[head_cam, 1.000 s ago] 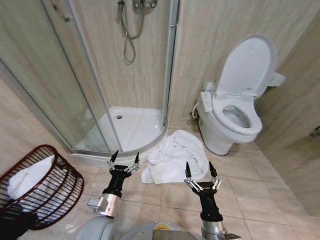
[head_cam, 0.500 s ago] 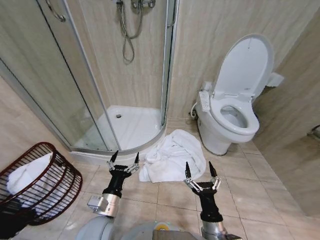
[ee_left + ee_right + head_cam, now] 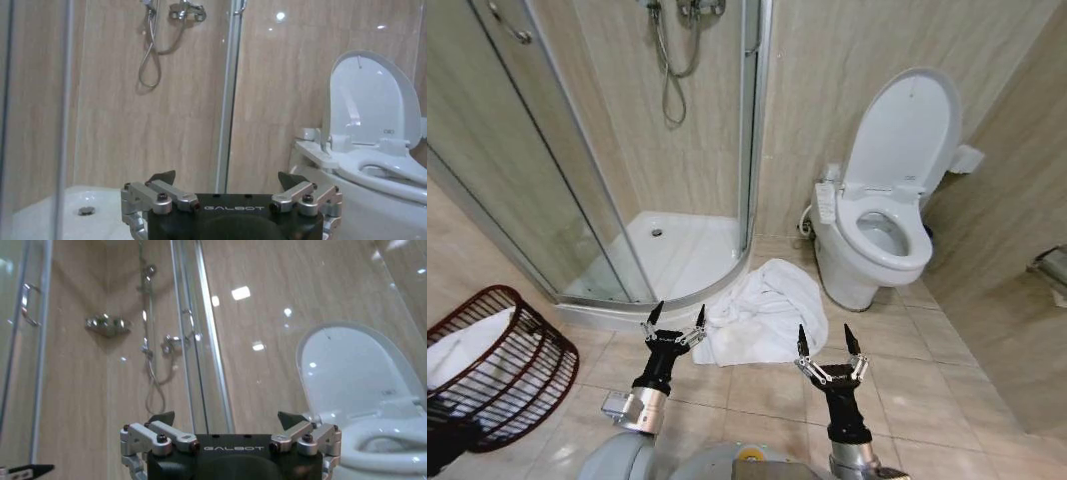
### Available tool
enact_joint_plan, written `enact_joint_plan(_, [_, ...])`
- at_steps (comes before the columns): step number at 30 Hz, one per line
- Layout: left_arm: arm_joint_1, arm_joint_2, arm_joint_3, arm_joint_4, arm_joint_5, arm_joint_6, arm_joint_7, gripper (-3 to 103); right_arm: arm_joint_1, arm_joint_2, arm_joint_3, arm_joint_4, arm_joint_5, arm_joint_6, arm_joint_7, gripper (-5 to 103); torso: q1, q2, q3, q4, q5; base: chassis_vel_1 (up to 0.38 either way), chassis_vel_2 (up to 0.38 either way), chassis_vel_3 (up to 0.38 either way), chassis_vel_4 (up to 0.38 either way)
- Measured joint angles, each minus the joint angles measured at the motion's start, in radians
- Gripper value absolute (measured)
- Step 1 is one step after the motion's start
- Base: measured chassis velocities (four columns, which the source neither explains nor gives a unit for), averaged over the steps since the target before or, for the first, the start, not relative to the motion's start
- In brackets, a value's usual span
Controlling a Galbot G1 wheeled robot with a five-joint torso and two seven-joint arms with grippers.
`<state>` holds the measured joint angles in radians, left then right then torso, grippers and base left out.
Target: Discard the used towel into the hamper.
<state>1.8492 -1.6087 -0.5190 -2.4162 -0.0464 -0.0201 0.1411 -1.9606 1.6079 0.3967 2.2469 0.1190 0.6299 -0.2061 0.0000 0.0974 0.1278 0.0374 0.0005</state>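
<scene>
A crumpled white towel [image 3: 757,315] lies on the tiled floor between the shower tray and the toilet. The hamper [image 3: 497,365], a dark reddish-brown wire basket tipped toward me, stands at the left on the floor with white cloth inside. My left gripper [image 3: 677,315] is held upright and open just left of the towel's near edge; it also appears in the left wrist view [image 3: 227,179]. My right gripper [image 3: 824,338] is upright and open in front of the towel's right side, and is seen in the right wrist view [image 3: 227,419]. Both hold nothing.
A corner shower with a glass door [image 3: 547,180] and white tray [image 3: 667,250] stands at the left back. A white toilet [image 3: 877,235] with raised lid stands at the right, and tiled walls close the room behind and to the right. Beige floor tiles [image 3: 897,400] lie open near me.
The whole view has shifted left, so the camera moved: towel, toilet and hamper slid leftward in the picture. Both grippers keep the same open, raised pose.
</scene>
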Motion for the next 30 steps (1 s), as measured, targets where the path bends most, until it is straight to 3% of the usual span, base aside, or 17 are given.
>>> enact_joint_plan(7, [0.000,0.000,0.000,0.000,0.000,0.000,0.000,100,0.028,0.000,0.044,-0.013,0.038,0.010,-0.029,100,0.000,0.000,0.000,-0.0001,-0.0007,-0.027,-0.029,0.023,0.020])
enact_joint_plan(11, [0.000,0.001,-0.001,0.000,0.000,0.000,0.000,100,0.047,0.000,0.072,-0.019,0.072,-0.005,0.016,100,0.000,0.000,-0.001,-0.0001,-0.0009,0.011,0.021,-0.030,-0.017])
enact_joint_plan(15, [0.000,0.001,-0.001,0.000,0.000,0.000,0.000,100,0.065,-0.005,0.115,-0.033,0.133,-0.043,0.066,100,0.000,-0.004,-0.004,0.0000,-0.0005,0.000,0.000,0.000,0.000])
enact_joint_plan(20, [0.000,0.001,0.000,0.000,0.000,0.000,0.000,100,0.097,-0.059,0.219,-0.073,0.270,-0.143,0.130,100,0.000,-0.009,-0.010,0.0001,-0.0004,0.021,0.024,0.057,0.037])
enact_joint_plan(22, [0.000,0.001,0.000,0.000,0.000,0.000,0.000,100,0.106,-0.068,0.239,-0.086,0.295,-0.163,0.137,100,0.000,-0.011,-0.011,0.0002,-0.0002,0.039,0.041,0.066,0.058])
enact_joint_plan(25, [0.000,0.001,0.000,0.000,0.000,0.000,0.000,100,0.149,-0.104,0.321,-0.157,0.396,-0.252,0.147,100,0.000,-0.016,-0.017,0.0001,-0.0002,0.062,0.074,0.077,0.075])
enact_joint_plan(30, [0.000,0.001,0.000,0.000,0.000,0.000,0.000,100,0.185,-0.147,0.366,-0.249,0.440,-0.286,0.153,100,0.000,-0.021,-0.021,0.0000,-0.0003,0.091,0.086,0.087,0.083])
